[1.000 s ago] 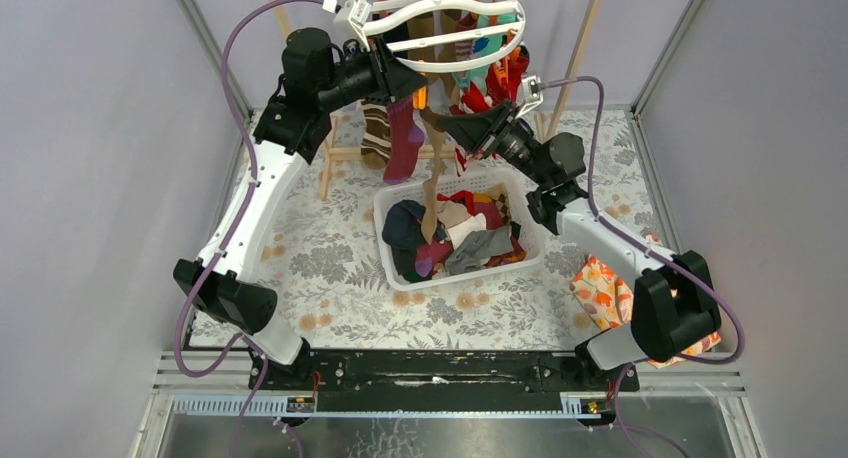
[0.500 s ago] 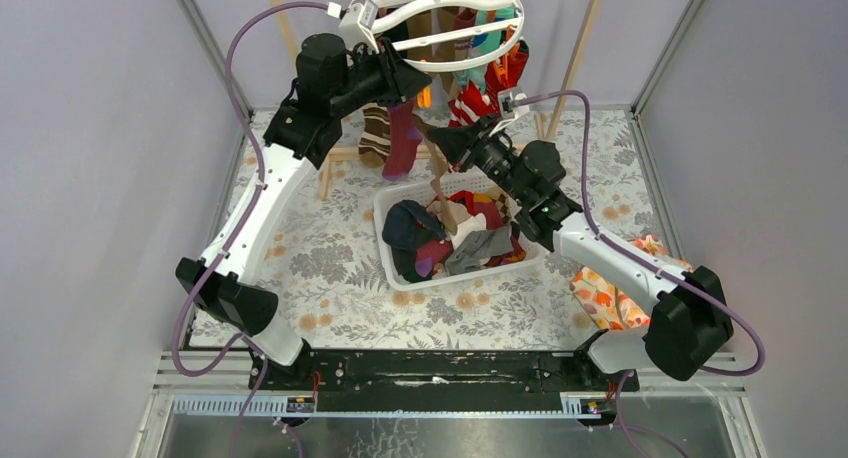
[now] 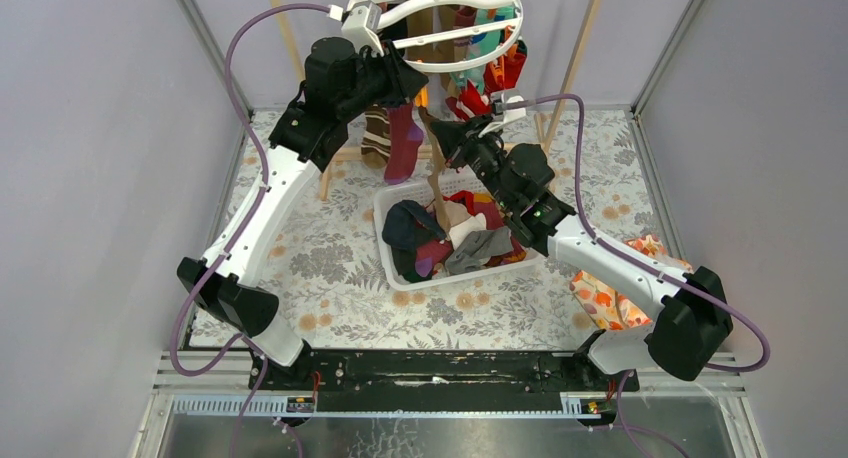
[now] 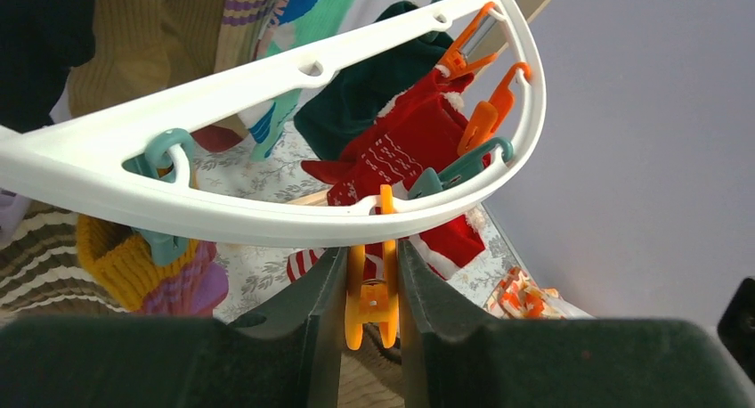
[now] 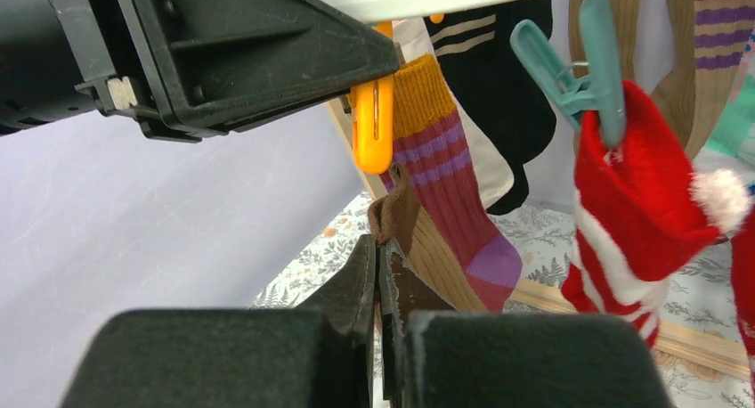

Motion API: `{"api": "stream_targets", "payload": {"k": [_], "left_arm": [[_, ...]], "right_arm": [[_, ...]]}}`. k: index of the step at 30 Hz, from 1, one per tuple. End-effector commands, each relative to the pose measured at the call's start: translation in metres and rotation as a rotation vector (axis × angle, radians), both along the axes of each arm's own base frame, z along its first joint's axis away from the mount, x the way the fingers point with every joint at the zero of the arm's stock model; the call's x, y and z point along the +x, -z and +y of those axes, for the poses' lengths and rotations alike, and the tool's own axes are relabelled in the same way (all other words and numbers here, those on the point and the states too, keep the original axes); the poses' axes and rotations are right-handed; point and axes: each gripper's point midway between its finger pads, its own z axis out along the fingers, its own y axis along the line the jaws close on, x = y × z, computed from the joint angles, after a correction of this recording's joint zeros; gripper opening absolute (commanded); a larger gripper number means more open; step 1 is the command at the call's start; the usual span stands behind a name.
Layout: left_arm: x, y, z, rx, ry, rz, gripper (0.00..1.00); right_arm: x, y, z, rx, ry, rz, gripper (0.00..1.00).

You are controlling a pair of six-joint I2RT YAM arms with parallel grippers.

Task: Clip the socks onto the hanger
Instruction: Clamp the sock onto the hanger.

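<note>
- Left gripper (image 4: 372, 288): the fingers are pressed in on an orange clip (image 4: 372, 303) from both sides, pinching its body. The clip hangs from the lower rim of the hanger (image 4: 267, 223).
- In the top view the left gripper (image 3: 405, 78) sits in the upper centre of the frame, right under the near edge of the hanger (image 3: 515, 23).
- Right gripper (image 5: 379, 288): the fingers are pressed together on the upper end of a brown sock (image 5: 396, 219), which sticks up out of them.
- The sock's tip is just below the orange clip (image 5: 372, 127); I cannot tell whether they touch.
- In the top view the right gripper (image 3: 442, 135) is just below and right of the left one. The brown sock (image 3: 435, 183) trails down from it towards the white basket (image 3: 470, 271).
- Hanger: a white ring in the top centre of the frame, with socks already clipped on.
- Hung items seen from the right wrist: a magenta sock (image 5: 454, 194) with a mustard cuff and purple heel behind the orange clip, and a red-and-white sock (image 5: 641, 203) held by a teal clip (image 5: 579, 78) at the right.
- The left wrist shows a red sock (image 4: 401, 150) at the frame centre, beyond the rim.
- The basket sits mid-frame on the floral tablecloth (image 3: 320, 258) and holds a heap of loose socks (image 3: 450, 240).
- A folded orange patterned cloth (image 3: 605, 288) lies at the right, beside the right arm.
</note>
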Motion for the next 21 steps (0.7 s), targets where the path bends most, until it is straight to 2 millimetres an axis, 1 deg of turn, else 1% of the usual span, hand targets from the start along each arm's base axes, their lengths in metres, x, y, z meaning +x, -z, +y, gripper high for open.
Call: {"api": "stream_targets", "payload": {"k": [1,7,21], "left_arm": [[-0.003,-0.014,0.009,0.029,-0.040,-0.049,0.00],[-0.002,-0.012,0.007,0.028,-0.037,-0.043,0.00],[-0.003,-0.012,0.003,0.024,-0.027,-0.043,0.00]], "right_arm": [[-0.005,-0.048,-0.012,0.065,0.053,-0.088,0.00],[-0.008,-0.054,-0.010,0.079,0.040,-0.099,0.00],[-0.009,-0.061,-0.003,0.084,0.012,-0.109,0.00]]}}
